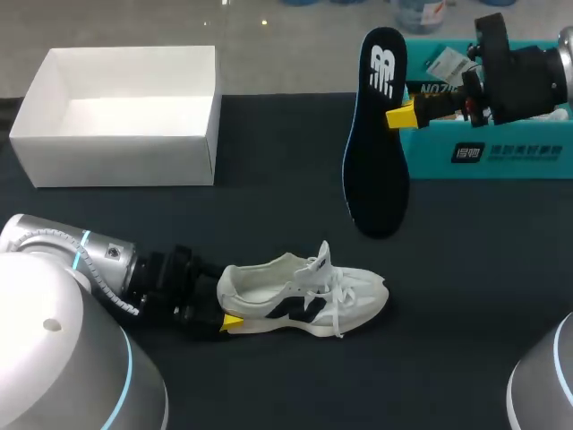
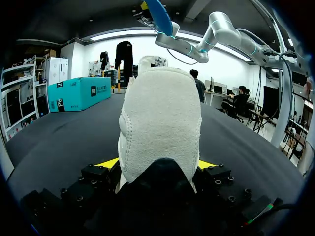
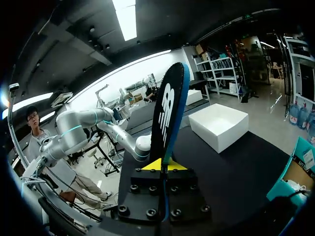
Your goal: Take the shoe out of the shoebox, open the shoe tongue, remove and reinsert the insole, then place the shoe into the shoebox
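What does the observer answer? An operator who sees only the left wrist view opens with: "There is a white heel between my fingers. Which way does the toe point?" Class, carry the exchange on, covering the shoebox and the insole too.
Observer: Toward the robot's right. The shoe stands on its sole on the table.
Operator: I cannot see the shoebox. Where is it?
Observer: At the table's far left, white, open and empty.
Operator: How is the insole being held?
Observer: The right gripper is shut on its edge and holds it upright, logo end up.
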Robot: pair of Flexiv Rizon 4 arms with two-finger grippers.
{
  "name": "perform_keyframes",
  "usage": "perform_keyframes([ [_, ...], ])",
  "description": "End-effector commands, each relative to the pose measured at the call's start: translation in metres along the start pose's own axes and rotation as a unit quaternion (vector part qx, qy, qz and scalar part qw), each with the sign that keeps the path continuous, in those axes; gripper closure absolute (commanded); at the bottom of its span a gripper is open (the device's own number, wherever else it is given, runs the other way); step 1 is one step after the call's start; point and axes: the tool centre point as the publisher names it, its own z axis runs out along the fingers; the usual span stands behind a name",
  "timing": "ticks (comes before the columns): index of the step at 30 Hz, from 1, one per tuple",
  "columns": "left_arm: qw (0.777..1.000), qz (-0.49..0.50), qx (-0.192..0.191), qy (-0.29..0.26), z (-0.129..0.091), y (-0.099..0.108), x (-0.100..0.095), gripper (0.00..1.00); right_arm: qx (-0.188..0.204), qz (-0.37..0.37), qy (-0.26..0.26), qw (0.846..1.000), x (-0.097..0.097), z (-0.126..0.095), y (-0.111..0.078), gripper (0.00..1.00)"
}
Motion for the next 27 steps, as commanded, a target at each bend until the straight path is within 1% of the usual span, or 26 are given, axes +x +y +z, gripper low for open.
perform_keyframes([
  [1,1.0,0.0,0.0,-0.001,0.0015,0.0028,0.0003,1.0,0.012,0.0,-0.009,1.0,0.0142,-0.0091,0.011,1.0],
  [5,1.0,0.0,0.0,-0.001,0.0015,0.0028,0.0003,1.0,0.02,-0.001,-0.006,1.0,0.0187,-0.0116,0.0141,1.0],
  [6,1.0,0.0,0.0,-0.001,0.0015,0.0028,0.0003,1.0,0.025,0.001,0.008,1.0,0.0192,-0.0094,0.0138,1.0],
  [27,1.0,0.0,0.0,-0.001,0.0015,0.0028,0.0003,1.0,0.025,0.001,0.008,1.0,0.0192,-0.0094,0.0138,1.0],
])
